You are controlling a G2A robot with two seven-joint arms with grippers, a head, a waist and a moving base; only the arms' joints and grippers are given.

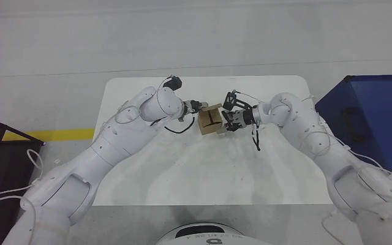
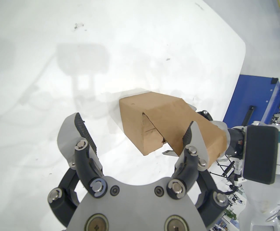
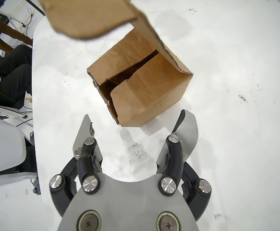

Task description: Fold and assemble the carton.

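Note:
A brown carton [image 1: 210, 120] stands on the white table [image 1: 184, 165] between my two grippers. In the left wrist view the carton [image 2: 157, 118] shows a folded end with a slit where its flaps meet. My left gripper [image 2: 134, 119] is open just short of that end, and one finger [image 2: 193, 140] overlaps the carton's side. In the right wrist view the carton [image 3: 142, 87] shows two inner flaps folded in with a gap between them, and an outer flap [image 3: 87, 17] stands open. My right gripper [image 3: 135, 114] is open close to it, holding nothing. In the top view my left gripper [image 1: 195, 110] and right gripper [image 1: 228, 116] flank the carton.
A blue bin [image 1: 361, 116] stands off the table's right edge, also in the left wrist view [image 2: 251, 98]. The carton sits toward the far half of the table; bare white surface stretches on the near side.

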